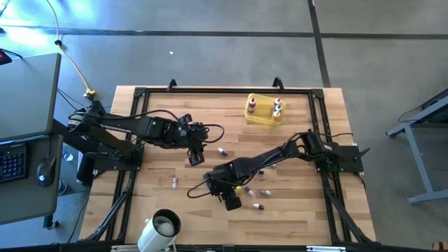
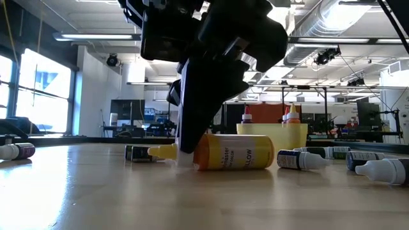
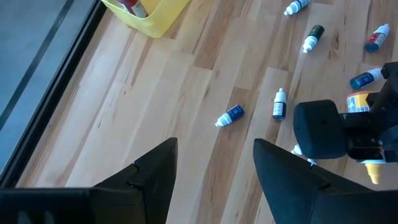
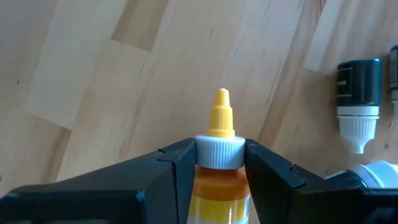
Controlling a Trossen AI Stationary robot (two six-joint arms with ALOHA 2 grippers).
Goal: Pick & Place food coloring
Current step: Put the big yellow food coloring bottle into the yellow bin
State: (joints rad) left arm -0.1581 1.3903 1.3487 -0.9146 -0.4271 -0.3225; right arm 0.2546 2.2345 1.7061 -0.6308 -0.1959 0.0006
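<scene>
The food coloring is a set of tiny bottles. Several lie scattered on their sides on the wooden table [image 1: 175,183] [image 1: 222,150] [image 1: 264,191], and a few stand upright in the yellow tray [image 1: 264,110]. My right gripper [image 1: 229,196] is low over the near middle of the table, shut on a yellow bottle [image 2: 233,152] that lies on its side. My left gripper [image 1: 196,154] hovers open over the table's middle left, above bare wood [image 3: 214,168], with no bottle between its fingers. My right gripper pinches the yellow bottle at its white ribbed cap collar [image 4: 219,152], one finger on each side. The yellow nozzle [image 4: 222,112] sticks out past the fingertips. The fingers [image 2: 192,108] come down from above, across the bottle's neck. The bottle's body lies on the table.
A white mug [image 1: 164,227] lies at the table's near edge, left of centre. White-capped bottles lie close to the held one [image 4: 357,102] [image 2: 303,158] [image 2: 383,171]. Another bottle lies far to the left [image 2: 16,151]. A black frame rail [image 1: 224,91] runs around the table top.
</scene>
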